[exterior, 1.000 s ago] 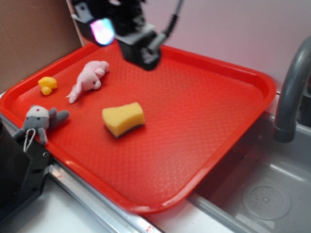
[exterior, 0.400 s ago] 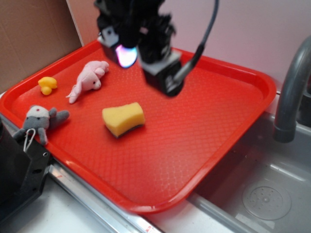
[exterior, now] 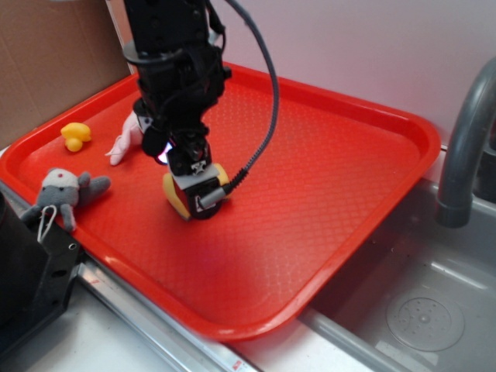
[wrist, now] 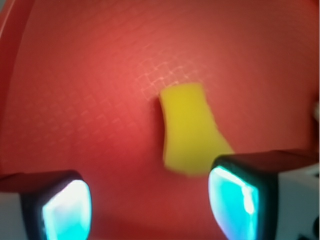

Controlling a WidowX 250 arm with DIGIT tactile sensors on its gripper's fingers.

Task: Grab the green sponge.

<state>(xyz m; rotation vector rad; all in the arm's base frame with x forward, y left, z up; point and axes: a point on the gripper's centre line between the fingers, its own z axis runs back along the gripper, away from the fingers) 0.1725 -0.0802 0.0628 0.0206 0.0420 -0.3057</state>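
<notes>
1. Beside a steel sink [exterior: 418,302] with a grey faucet [exterior: 465,139], a red plastic tray [exterior: 333,186] carries everything that matters here; brown cardboard and a pale wall stand behind it.

2. My jaws [exterior: 194,194] are low over the tray's left half, right at the green sponge [exterior: 172,195]. From the exterior view only its yellow end and a sliver on the other side peek out around my body.

3. My wrist view tells the relation better: the green sponge [wrist: 189,131] lies ahead of me and off to the right, not centred in the gap. Its near corner slips behind my right pad [wrist: 235,200], while my left pad [wrist: 67,210] has only bare tray beside it.

4. The jaws stand spread wide, holding nothing. Both pads glow cyan.

5. The sponge's long axis runs roughly away from me, up the wrist picture, leaning slightly, so its wavy long sides face my pads more or less. That suits a pinch across its short width.

6. I judge the next move needs a shift to the right so that the block sits between the pads before closing; as things stand, my right pad would land on top of it.

7. Along the tray's left edge lie a yellow rubber duck [exterior: 75,136], a pink plush toy [exterior: 128,139] partly hidden behind my arm, and a grey plush toy [exterior: 66,192], all apart from the sponge.
</notes>
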